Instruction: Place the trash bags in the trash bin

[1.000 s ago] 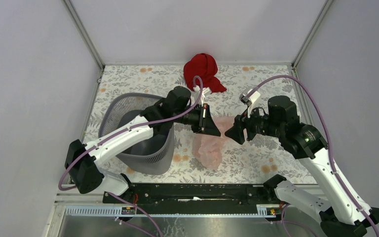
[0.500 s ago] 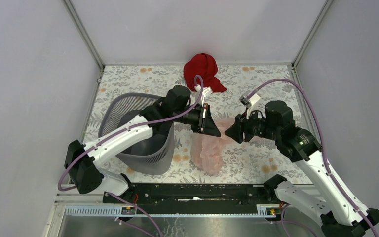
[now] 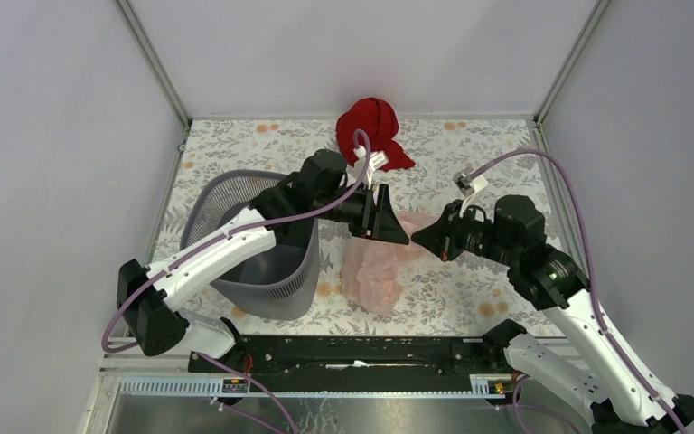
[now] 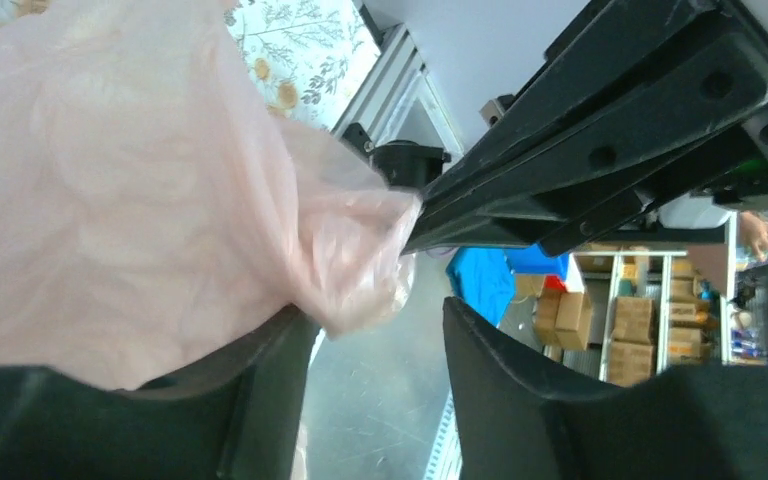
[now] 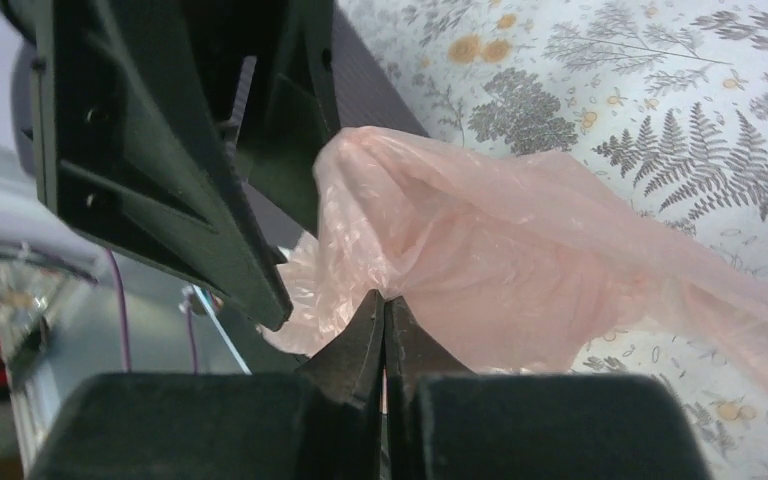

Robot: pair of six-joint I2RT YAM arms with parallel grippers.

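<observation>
Pink trash bag, pinched by right tool, has shifted left.

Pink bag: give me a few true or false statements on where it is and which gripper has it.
1. The right gripper is shut on the bag. True.
2. The bag is inside the bin. False: it is outside the bin, between the two grippers.
3. The left gripper is open. True.
4. The red cloth lies in the bin. False: it lies at the far edge of the table.
</observation>
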